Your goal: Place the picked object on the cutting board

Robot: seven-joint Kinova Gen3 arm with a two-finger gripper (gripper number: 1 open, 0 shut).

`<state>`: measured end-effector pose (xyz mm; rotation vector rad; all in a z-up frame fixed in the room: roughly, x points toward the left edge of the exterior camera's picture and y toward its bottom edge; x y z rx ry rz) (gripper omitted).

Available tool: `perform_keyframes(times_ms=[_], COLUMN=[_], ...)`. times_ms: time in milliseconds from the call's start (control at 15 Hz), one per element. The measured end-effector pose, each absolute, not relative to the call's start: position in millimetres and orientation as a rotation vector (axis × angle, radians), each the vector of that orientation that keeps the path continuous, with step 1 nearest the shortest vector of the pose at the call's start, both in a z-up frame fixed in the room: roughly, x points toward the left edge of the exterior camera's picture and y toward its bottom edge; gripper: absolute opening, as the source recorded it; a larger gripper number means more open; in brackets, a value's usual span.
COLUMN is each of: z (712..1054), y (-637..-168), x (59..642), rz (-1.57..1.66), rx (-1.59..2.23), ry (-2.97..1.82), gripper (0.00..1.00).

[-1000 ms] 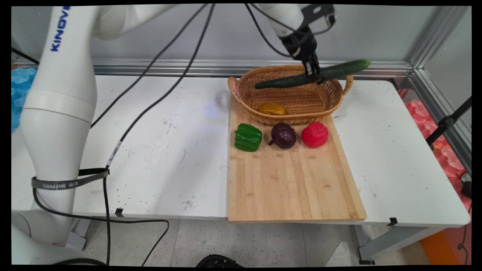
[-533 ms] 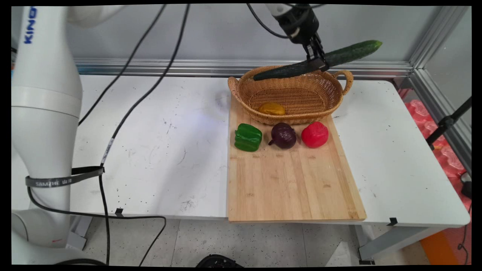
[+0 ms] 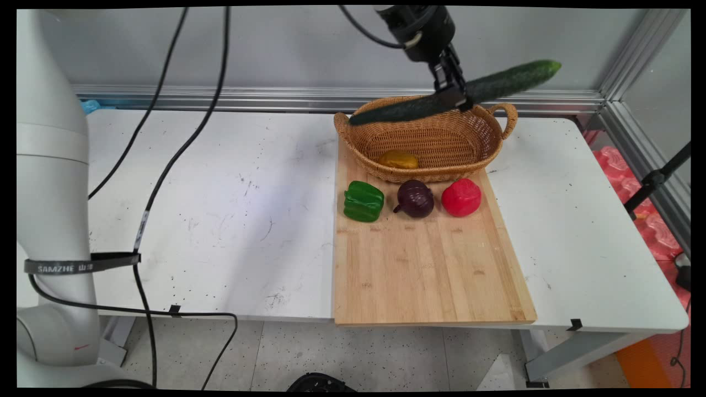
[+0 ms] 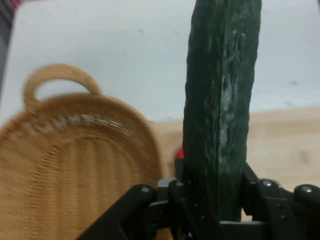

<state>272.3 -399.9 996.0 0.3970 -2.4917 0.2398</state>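
I see the gripper (image 3: 453, 94) clenched on 1 cucumber (image 3: 496, 81) near its middle, held in the air above the far rim of the wicker basket (image 3: 441, 144), tilted with its right end higher. My hand view cuts off both ends of the cucumber (image 4: 220, 100), and the long body hides most of the red pepper behind it; only a red sliver shows beside the gripper (image 4: 215, 200). Of the basket (image 4: 70, 165) I get only 1 handle and part of the weave there. In the main view the basket's near wall partly covers 1 yellow-orange item (image 3: 398, 159) lying inside; I cannot make out what it is. I count 3 vegetables in a row on the wooden cutting board (image 3: 424, 270), just in front of the basket: 1 green pepper (image 3: 363, 201), 1 purple onion (image 3: 415, 198), 1 red pepper (image 3: 461, 197). The board lies on the white table (image 3: 231, 209).
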Motion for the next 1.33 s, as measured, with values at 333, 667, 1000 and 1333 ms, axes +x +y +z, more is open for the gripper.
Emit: perform_keyframes(times_ms=[333,667,1000,1333], z=[999,988,964,939], y=[-338,-293,-258,-241], x=[269,262,245,228], rz=[0.165,0.118,0.093,0.083], rx=[0.416,0.444,0.482,0.507], ry=[-2.542,-2.589,-2.638,-2.680], gripper=[0.00,0.00,0.00,0.00])
